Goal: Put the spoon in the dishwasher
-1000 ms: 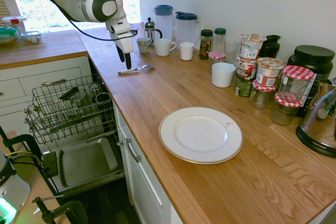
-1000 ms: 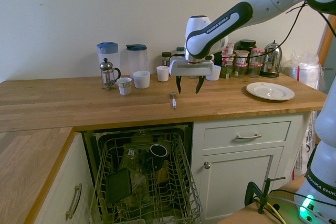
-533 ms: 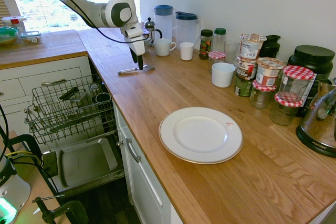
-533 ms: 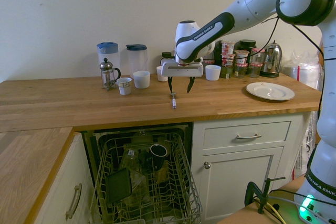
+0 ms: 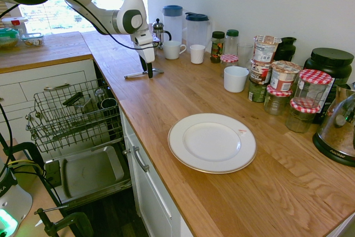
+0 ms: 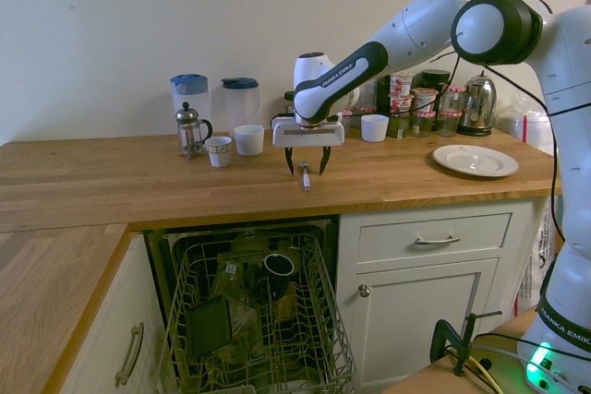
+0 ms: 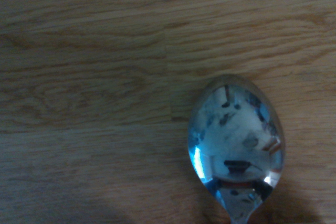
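The spoon lies flat on the wooden counter near its front edge, above the open dishwasher. My gripper stands low over the spoon's bowl end. In the second exterior view the gripper is open, one finger on each side of the spoon, tips close to the wood. The wrist view shows the shiny oval bowl of the spoon. The dishwasher's wire rack is pulled out, with a dark cup in it, over the lowered steel door.
A white plate sits further along the counter. A French press, two pitchers, white mugs and several jars line the wall. A kettle stands at the far end. White drawers flank the dishwasher.
My gripper has travelled across the counter to the spoon and dropped down around it, still open. The spoon has not moved.
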You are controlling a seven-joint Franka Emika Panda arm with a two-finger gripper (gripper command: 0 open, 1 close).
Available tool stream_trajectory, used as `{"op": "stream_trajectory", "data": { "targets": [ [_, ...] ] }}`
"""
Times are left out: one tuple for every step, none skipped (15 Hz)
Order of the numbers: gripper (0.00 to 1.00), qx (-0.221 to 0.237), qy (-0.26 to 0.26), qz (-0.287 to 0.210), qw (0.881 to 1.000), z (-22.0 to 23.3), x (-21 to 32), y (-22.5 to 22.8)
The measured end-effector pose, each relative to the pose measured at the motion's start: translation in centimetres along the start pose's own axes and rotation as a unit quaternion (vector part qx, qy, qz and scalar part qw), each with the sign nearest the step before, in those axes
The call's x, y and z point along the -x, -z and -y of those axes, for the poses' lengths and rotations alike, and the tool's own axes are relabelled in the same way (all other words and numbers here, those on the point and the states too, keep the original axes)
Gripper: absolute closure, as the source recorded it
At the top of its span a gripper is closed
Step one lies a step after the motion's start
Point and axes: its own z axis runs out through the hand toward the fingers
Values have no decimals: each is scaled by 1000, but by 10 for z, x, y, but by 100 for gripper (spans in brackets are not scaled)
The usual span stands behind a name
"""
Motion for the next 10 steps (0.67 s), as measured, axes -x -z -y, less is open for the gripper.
{"op": "stream_trajectory", "data": {
  "targets": [
    [100, 1, -1, 0, 1000, 2, 0, 0],
    [100, 2, -2, -1, 1000, 4, -1, -1],
    [100, 2, -4, -1, 1000, 5, -2, -1],
    [100, 2, -5, -1, 1000, 6, -3, -1],
    [100, 2, -6, 0, 1000, 7, -3, -1],
    [100, 2, -7, 0, 1000, 7, -3, -1],
    [100, 2, -8, 1, 1000, 7, -3, -2],
    [100, 3, -9, 3, 1000, 7, -3, -1],
    [100, 4, -11, 4, 1000, 6, -3, -1],
    [100, 5, -12, 6, 1000, 6, -4, -2]
  ]
}}
